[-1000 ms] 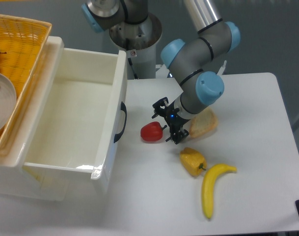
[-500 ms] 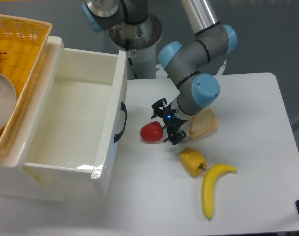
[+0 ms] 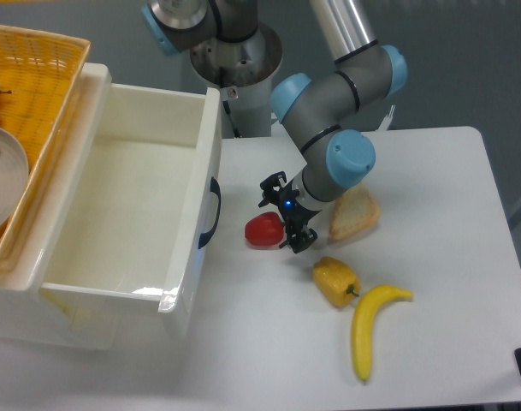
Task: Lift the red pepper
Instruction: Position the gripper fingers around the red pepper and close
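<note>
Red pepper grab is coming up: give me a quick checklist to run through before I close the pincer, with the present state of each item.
1. Pincer open: ok, its fingers are spread.
2. Red pepper between the fingers: not ok, it lies mostly to the right of them, only its left edge at the fingertips.
3. Pepper resting free on the table: ok, nothing on it.
4. Bread and yellow pepper out of the way: ok, both lie to the left.
5. Room from the bin's handle: ok, apart from the pepper.
6. Pincer height over the table: cannot tell from this one view.
</note>
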